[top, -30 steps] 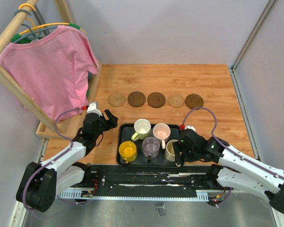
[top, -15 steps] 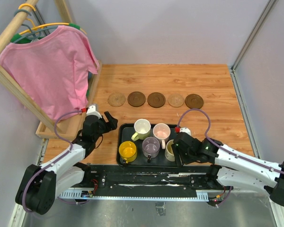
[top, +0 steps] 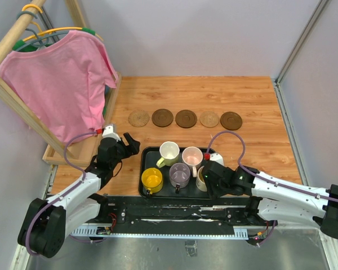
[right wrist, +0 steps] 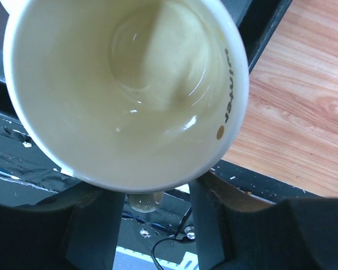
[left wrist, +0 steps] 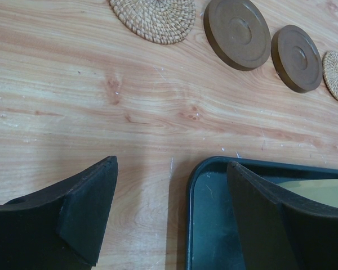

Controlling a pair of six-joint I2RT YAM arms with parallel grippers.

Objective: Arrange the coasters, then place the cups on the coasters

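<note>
Five coasters lie in a row across the table: cork (top: 139, 118), dark (top: 162, 117), dark (top: 186, 118), cork (top: 209, 118), dark (top: 231, 120). A black tray (top: 143, 167) holds the cups: cream-white (top: 169, 151), pink (top: 191, 156), yellow (top: 152, 179), purple (top: 179, 174) and pale yellow-cream (top: 201, 179). My right gripper (top: 208, 184) is at that last mug (right wrist: 124, 84). Its jaws straddle the mug's handle (right wrist: 143, 202) with a gap still showing, and the right gripper (right wrist: 151, 194) is closing. My left gripper (left wrist: 172, 163) hangs open over the tray's left rim (left wrist: 197, 225), holding nothing.
A wooden rack (top: 79, 152) with a pink T-shirt (top: 56, 79) stands along the left side. Grey walls close in the back and right. In the left wrist view, a cork coaster (left wrist: 153, 19) and two dark ones (left wrist: 237, 32) (left wrist: 296, 58) lie beyond the fingers.
My right gripper has slid left up to the pale yellow-cream mug and its jaws have narrowed round the handle. The left arm has barely moved.
</note>
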